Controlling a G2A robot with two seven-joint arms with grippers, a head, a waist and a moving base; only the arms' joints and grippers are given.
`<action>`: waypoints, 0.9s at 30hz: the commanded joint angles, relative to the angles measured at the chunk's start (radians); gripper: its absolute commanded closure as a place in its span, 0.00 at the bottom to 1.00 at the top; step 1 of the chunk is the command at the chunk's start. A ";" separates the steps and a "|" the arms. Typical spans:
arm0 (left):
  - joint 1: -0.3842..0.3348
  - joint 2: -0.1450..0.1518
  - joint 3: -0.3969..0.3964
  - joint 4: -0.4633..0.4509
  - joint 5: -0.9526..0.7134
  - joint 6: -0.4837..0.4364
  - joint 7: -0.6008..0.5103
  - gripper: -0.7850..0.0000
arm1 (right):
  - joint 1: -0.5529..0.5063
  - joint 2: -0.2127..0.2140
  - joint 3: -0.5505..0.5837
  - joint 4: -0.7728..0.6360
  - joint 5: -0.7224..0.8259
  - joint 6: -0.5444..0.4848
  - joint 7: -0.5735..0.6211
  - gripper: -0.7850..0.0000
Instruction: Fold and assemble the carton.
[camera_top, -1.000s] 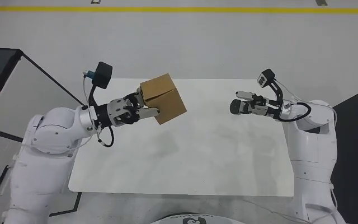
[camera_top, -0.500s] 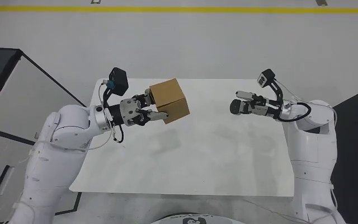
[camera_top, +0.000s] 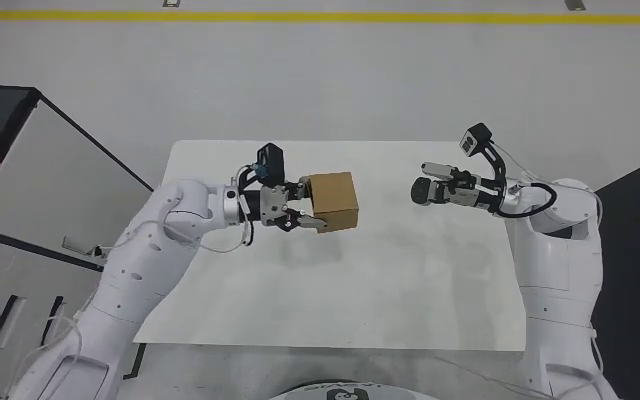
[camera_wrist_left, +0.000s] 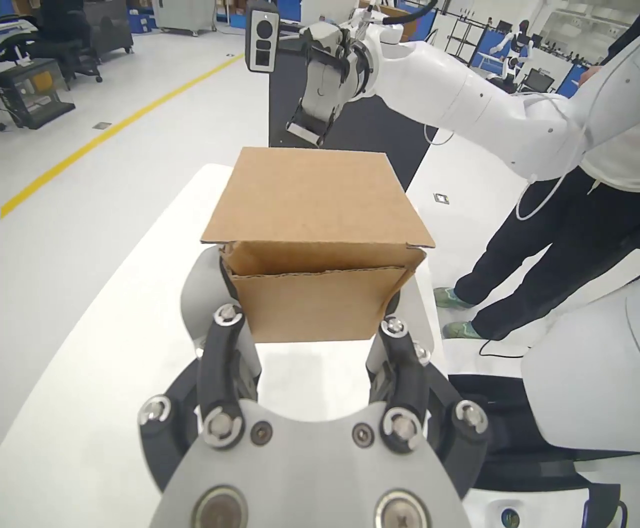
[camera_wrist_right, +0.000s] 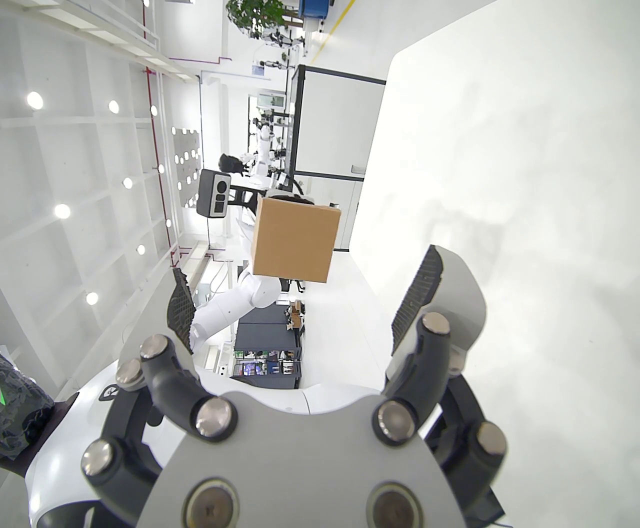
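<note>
The left gripper (camera_top: 300, 212) is holding the carton (camera_top: 333, 200) in the air above the table (camera_top: 400, 290), over the table's middle and somewhat toward its left side. The carton's shadow is falling on the table surface just below it. In the left wrist view the gripper (camera_wrist_left: 310, 305) is pinching the carton (camera_wrist_left: 310, 240) by its near end, one finger (camera_wrist_left: 200, 295) pressing on each side wall. At that end a flap is hanging down beneath the edge of the top panel, with a narrow gap showing between them. The rest of the carton is looking squared up into a box, its top face lying roughly level with the table (camera_wrist_left: 100, 300).

The right gripper (camera_top: 422, 180) is hovering above the table's right part, well apart from the carton and pointing toward it. In the right wrist view its fingers (camera_wrist_right: 425, 285) are standing spread wide with nothing between them, and the carton (camera_wrist_right: 295, 240) is showing beyond them, clear of the table (camera_wrist_right: 500, 150).
</note>
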 joint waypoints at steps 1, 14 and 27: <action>-0.001 0.000 0.004 0.001 0.002 0.000 0.002 1.00 | 0.000 0.000 0.000 0.000 0.000 0.000 0.000 0.00; -0.003 0.009 0.063 0.034 0.155 0.000 0.088 1.00 | 0.000 0.000 0.000 0.000 0.000 0.000 0.000 0.00; -0.154 0.022 0.356 0.333 0.819 0.000 0.879 1.00 | 0.000 0.000 0.000 0.000 0.000 0.000 0.000 0.00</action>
